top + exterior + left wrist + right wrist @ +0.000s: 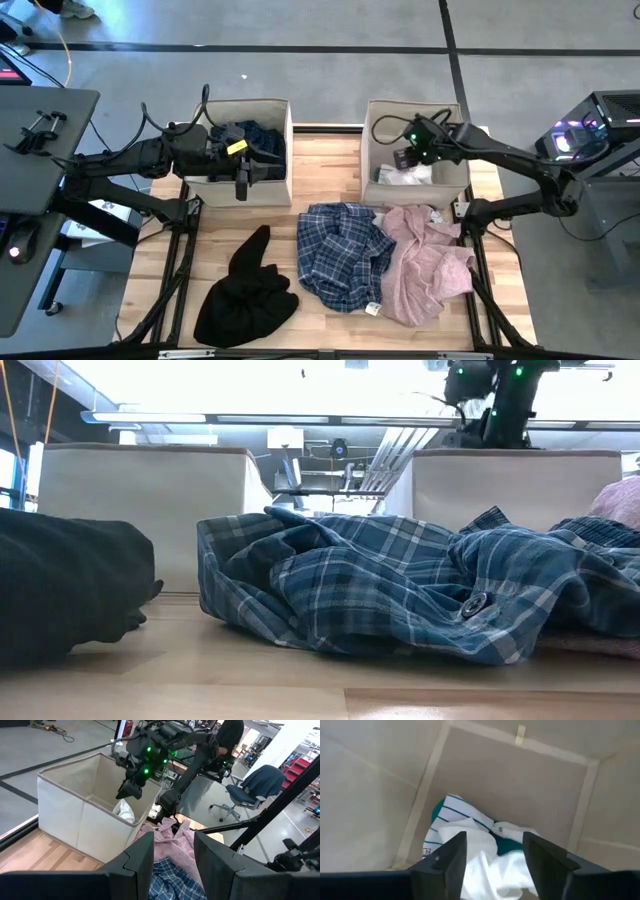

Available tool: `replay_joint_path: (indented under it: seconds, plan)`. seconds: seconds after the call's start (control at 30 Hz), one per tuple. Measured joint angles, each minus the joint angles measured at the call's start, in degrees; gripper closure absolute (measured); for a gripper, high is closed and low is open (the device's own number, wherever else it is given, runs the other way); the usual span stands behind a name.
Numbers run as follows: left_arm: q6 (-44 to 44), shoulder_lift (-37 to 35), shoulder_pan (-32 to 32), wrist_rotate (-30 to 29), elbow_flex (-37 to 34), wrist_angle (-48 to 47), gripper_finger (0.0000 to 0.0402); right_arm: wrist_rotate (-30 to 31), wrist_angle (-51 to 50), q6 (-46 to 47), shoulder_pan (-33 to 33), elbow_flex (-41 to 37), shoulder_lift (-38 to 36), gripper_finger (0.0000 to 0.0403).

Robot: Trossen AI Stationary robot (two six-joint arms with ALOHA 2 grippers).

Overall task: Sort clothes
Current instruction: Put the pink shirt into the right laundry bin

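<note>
A black garment [245, 288], a blue-white plaid shirt [340, 255] and a pale pink shirt [428, 262] lie on the table. A dark navy patterned garment [258, 138] lies in the left bin [285, 110]. White socks [485, 862], a white striped piece [451, 815] and a small teal piece [507, 845] lie on the floor of the right bin [372, 135]. My left gripper [173, 845] is open and empty at the left bin's near wall, pointing toward the right bin. My right gripper [495, 837] is open and empty, pointing down into the right bin above the socks.
The two beige bins stand at the table's far edge with a gap [328, 150] of bare wood between them. The plaid shirt [400, 590] and the black garment [60, 585] fill the low view's foreground. An office chair [257, 782] stands in the room beyond.
</note>
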Motion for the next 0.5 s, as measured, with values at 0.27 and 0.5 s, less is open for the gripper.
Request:
replay_joint_path:
  seconds: [0.27, 0.5]
  plan:
    - [0.02, 0.0, 0.0, 0.0, 0.0, 0.0, 0.0275, 0.77, -4.58, -2.85, 0.42, 10.7, -0.07, 0.0198]
    - [0.02, 0.0, -0.01, 0.0, 0.0, -0.03, 0.0275, 0.48, -6.8, -5.86, 7.04, 21.05, -0.11, 0.021]
